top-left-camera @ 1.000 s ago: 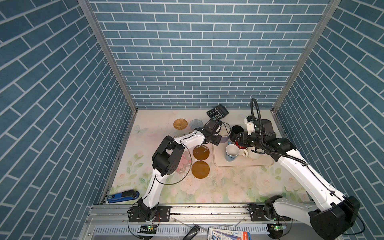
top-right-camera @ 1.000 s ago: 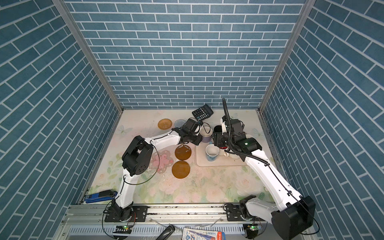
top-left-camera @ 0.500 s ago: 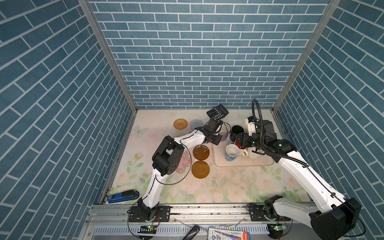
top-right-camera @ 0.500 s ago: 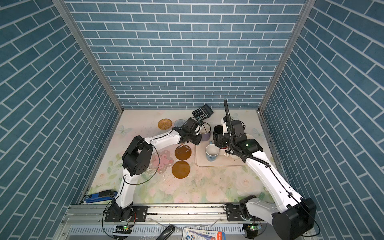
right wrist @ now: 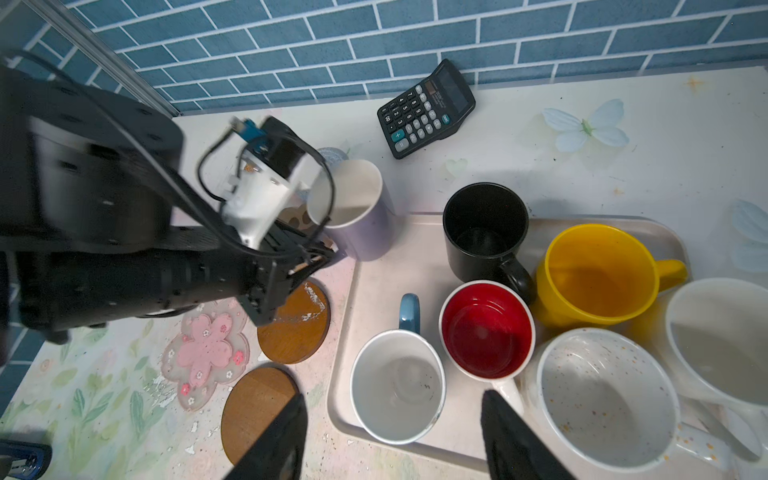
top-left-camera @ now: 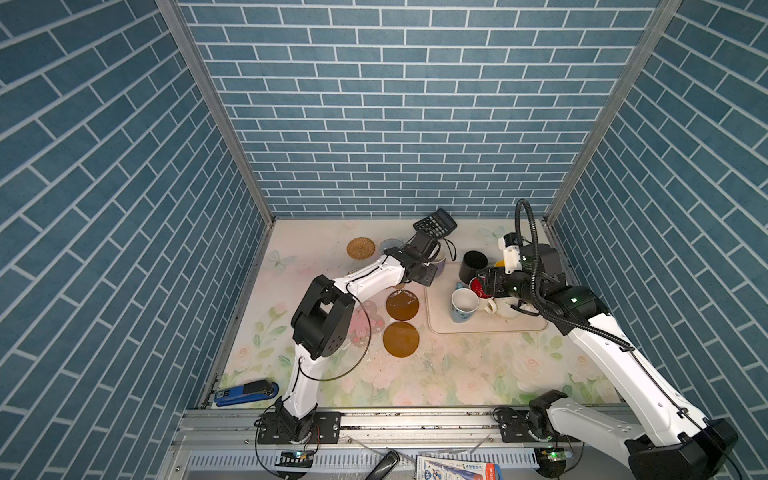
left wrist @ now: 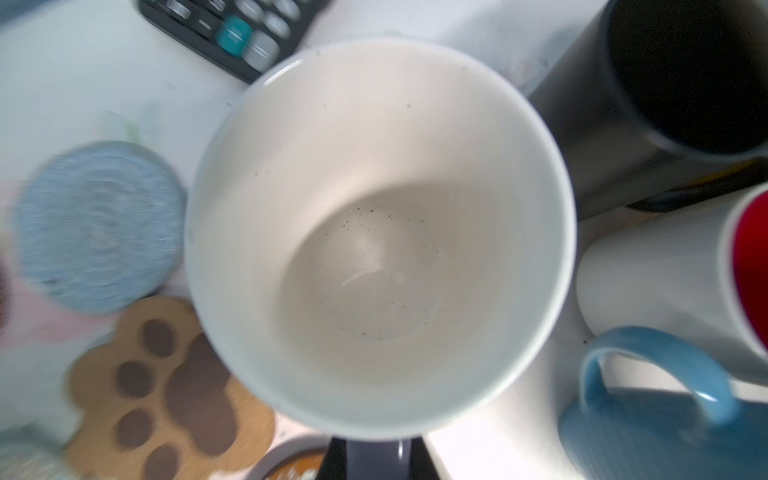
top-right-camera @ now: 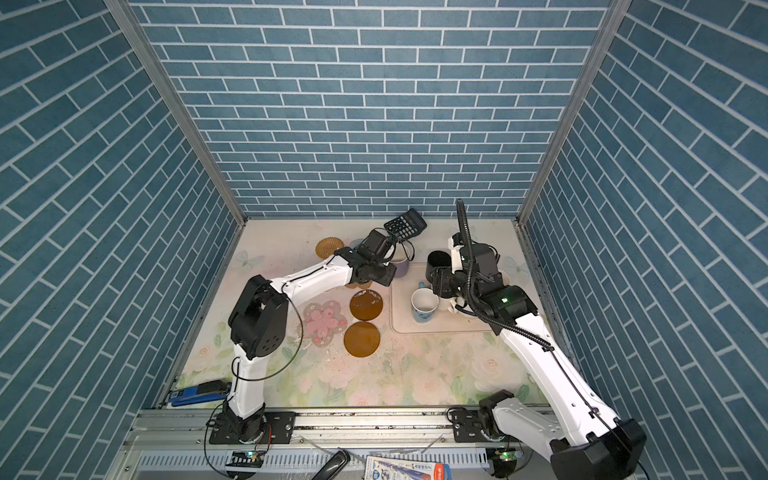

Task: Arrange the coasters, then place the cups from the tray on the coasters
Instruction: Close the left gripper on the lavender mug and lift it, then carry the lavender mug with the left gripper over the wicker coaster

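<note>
My left gripper is shut on the handle of the lavender cup, which hangs just off the tray's far left corner, to the right of the paw coaster and beside the blue-grey coaster. My right gripper stands open over the pale blue cup on the tray. Also on the tray are the black, yellow, red-inside and two cream cups. Two amber coasters, a pink flowery coaster and a woven tan coaster lie left of the tray.
A black calculator lies at the back wall, close behind the lavender cup. A blue stapler rests at the front left corner. Brick walls close in the table on three sides.
The left arm has lifted the cup a little; the right arm stays almost where it was. The left gripper's jaws have drawn in on the lavender cup's handle.
</note>
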`<state>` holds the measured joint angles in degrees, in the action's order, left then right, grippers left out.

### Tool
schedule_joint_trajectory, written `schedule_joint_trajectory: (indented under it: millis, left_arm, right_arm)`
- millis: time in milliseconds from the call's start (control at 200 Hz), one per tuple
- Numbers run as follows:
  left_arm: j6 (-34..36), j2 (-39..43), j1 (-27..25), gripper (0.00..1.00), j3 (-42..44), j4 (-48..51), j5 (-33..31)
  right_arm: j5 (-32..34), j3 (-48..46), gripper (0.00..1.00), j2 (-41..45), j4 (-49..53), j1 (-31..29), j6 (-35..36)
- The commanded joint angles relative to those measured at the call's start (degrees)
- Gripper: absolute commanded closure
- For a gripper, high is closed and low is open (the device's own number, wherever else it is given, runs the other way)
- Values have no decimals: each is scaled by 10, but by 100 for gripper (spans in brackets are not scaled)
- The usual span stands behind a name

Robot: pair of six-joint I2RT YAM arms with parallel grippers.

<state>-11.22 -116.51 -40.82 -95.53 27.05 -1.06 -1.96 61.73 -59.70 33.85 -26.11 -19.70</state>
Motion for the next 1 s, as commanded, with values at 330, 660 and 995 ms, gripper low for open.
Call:
schedule_joint_trajectory:
  millis: [330, 660, 995]
  left_arm:
    - [-34, 109, 48, 100, 6, 42, -109]
    - [-49, 95, 139, 100, 5, 23, -120]
    - [-49, 35, 212, 100, -21, -4, -91]
  right_arm:
    - [3, -7, 34, -21, -11, 2, -30]
    - [-24, 45, 34, -122, -69, 2, -24]
    - [-47, 90, 33, -203, -112, 2, -25]
